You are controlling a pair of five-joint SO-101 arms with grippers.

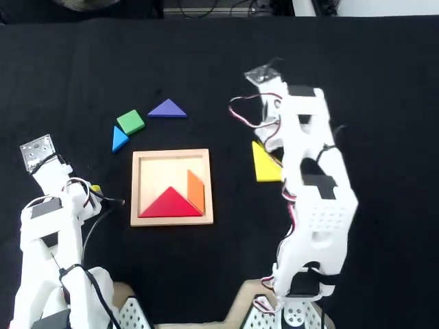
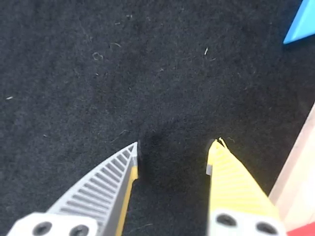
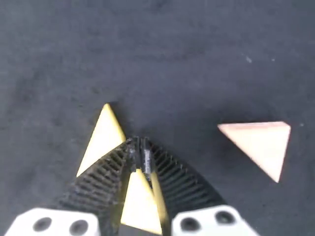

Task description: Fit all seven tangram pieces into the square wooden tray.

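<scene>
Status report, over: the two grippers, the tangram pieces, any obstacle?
Left gripper jaws open over cloth beside wooden tray. Right gripper jaws shut above yellow triangle. Red triangle, orange piece in tray. No obstacle seen.

place: robotics lab bench | evidence: black cloth table (image 1: 384, 82); loose cables (image 1: 219, 8) behind; bare-wired white arm (image 1: 319, 205)

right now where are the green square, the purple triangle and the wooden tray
green square (image 1: 130, 122): high view, middle of its top face
purple triangle (image 1: 167, 110): high view, centre of its top face
wooden tray (image 1: 161, 175): high view, bare part of its floor
</scene>
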